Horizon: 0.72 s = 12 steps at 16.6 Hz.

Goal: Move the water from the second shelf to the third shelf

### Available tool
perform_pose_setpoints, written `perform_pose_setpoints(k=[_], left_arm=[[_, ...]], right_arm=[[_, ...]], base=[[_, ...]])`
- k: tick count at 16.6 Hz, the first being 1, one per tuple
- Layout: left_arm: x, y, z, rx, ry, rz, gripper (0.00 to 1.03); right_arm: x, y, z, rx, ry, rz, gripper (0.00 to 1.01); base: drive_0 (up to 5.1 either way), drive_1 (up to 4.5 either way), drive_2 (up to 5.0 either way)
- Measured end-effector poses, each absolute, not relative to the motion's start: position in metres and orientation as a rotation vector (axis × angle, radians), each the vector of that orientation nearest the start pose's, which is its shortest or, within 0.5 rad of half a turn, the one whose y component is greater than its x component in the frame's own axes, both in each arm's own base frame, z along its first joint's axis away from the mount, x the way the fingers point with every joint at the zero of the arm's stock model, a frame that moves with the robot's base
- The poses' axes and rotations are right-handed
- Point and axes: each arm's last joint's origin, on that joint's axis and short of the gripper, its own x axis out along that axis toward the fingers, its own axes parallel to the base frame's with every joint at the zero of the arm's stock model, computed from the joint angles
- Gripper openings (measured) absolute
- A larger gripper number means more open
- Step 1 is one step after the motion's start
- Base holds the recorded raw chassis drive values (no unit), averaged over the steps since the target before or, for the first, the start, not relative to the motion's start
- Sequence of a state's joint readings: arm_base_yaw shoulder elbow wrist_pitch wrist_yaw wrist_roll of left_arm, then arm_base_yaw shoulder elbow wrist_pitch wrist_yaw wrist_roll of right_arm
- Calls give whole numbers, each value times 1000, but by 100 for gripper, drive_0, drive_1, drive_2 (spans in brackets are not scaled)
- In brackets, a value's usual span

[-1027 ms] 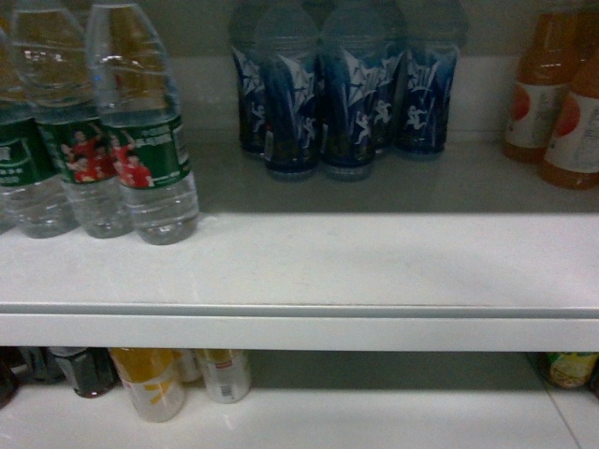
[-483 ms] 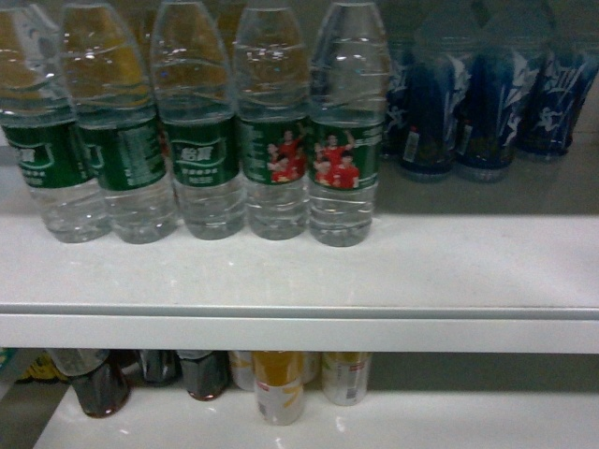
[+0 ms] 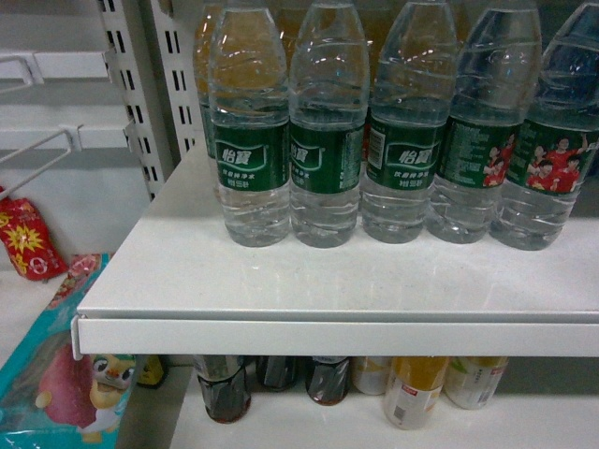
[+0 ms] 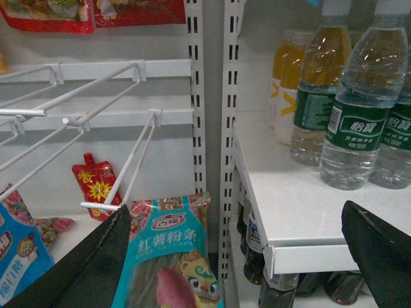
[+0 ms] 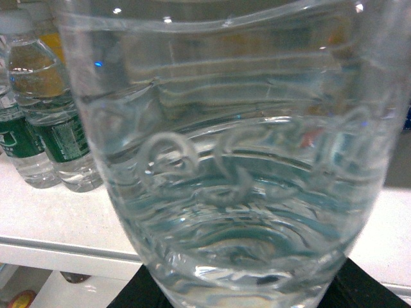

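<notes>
The right gripper's fingers barely show: only dark edges at the bottom of the right wrist view, either side of a clear ribbed water bottle [image 5: 237,167] that fills the lens. It seems to sit between them, but whether they clamp it I cannot tell. The left gripper [image 4: 237,256] hangs with fingers wide apart, nothing between them, left of the white shelf [image 3: 309,290]. The row of green-labelled bottles [image 3: 412,140] stands upright there, up and to the right of those fingers, and neither arm looks much nearer.
</notes>
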<state>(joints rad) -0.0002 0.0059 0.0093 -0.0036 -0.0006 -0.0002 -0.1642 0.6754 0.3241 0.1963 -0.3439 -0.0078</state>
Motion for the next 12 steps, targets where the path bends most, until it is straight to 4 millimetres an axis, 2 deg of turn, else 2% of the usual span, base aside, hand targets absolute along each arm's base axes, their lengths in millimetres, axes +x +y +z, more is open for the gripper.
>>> perform_pose_setpoints(k=[12], left_arm=[[97, 0, 166, 0, 0, 0, 98]], right_arm=[[158, -16, 226, 31, 148, 182, 39]], base=[[0, 0, 0]])
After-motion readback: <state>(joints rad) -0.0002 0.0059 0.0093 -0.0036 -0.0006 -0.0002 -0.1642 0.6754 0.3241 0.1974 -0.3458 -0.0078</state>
